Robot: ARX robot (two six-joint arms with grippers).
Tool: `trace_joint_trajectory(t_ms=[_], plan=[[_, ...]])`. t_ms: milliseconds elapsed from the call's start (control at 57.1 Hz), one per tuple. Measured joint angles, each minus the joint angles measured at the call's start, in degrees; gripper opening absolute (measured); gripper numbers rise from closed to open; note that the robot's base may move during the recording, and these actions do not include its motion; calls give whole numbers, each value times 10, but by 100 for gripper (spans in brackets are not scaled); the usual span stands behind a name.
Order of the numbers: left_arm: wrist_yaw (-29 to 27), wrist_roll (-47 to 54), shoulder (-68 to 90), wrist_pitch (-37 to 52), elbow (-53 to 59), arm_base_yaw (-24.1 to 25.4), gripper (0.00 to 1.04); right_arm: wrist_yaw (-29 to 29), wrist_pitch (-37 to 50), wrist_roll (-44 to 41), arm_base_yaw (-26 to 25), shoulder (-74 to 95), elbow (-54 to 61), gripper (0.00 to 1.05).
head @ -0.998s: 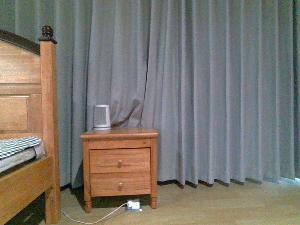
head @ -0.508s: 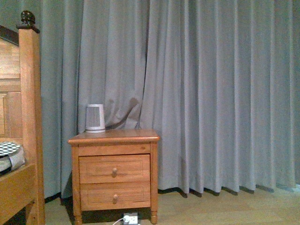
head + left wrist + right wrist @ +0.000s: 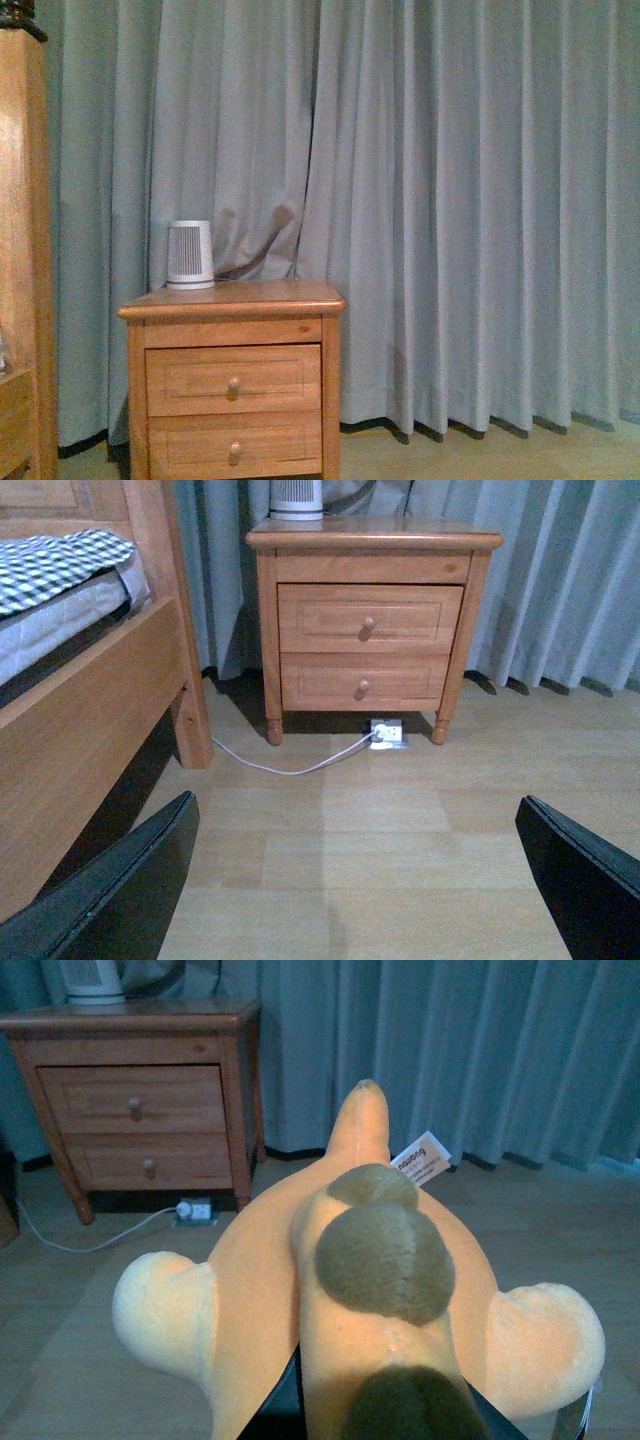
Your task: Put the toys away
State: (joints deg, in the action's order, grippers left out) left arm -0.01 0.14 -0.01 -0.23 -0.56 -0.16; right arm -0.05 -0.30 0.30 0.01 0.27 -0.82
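One orange-yellow plush toy (image 3: 250,1290) rode in the right pincer (image 3: 425,1422), held above the floor (image 3: 380,860). The pincer was clenched on it, and only dark slivers of the pincer showed beneath the plush. In the right wrist view the toy filled the foreground: two rounded pale limbs spread to either side, three brown patches ran along its middle, and one white tag (image 3: 420,1160) stuck out near its far tip.

The left pincer (image 3: 355,802) was released, its two black fingers (image 3: 120,890) wide apart over bare floor, with nothing between them.

Beyond stood one wooden nightstand (image 3: 235,300) with two drawers (image 3: 230,380), each with one round knob. One small white ribbed device (image 3: 190,255) sat on its top, toward the back. One white socket block (image 3: 387,733) lay on the floor under the nightstand, and one white cable (image 3: 290,770) trailed from it toward the bed (image 3: 90,710). The wooden bed carried a black-and-white checked cover. A grey curtain (image 3: 450,200) hung to the floor behind everything.
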Motion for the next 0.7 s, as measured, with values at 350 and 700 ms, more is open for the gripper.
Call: trace_joint_trajectory(t_ms=[350,700], plan=[[0,0,0,0,0,0,98,0,0,0,0,0,0,8],[0,0,1,0,0,0,98,0,0,0,0,0,0,8]])
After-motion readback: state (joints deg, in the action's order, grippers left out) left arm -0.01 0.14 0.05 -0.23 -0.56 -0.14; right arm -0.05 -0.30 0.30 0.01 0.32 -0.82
